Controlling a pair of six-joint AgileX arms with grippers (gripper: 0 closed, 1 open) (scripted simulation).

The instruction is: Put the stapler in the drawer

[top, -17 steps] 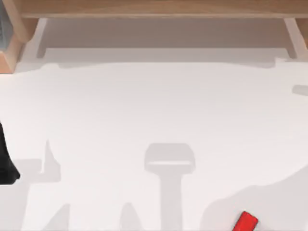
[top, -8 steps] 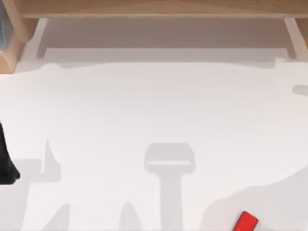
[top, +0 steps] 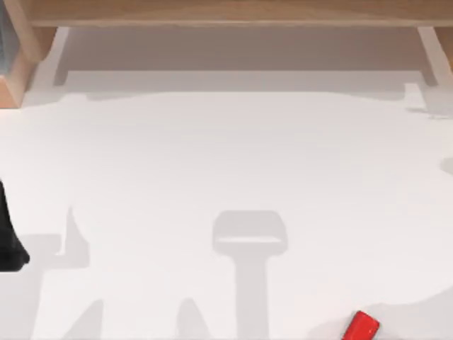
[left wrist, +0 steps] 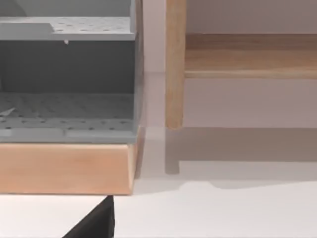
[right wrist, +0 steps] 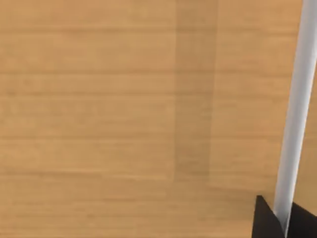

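Stapler (top: 361,326) on white table (top: 226,177)

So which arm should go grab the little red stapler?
Probably the right: the stapler lies at the table's near right edge, while the left arm sits parked at the far left edge.

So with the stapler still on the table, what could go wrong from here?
1. The stapler lies at the table's near edge, toward the right side; a clumsy approach could push it off.
2. It is small and glossy, so it may slip in a grasp.
3. The right wrist view faces a wooden panel at close range, so that arm might bump the furniture as it moves.
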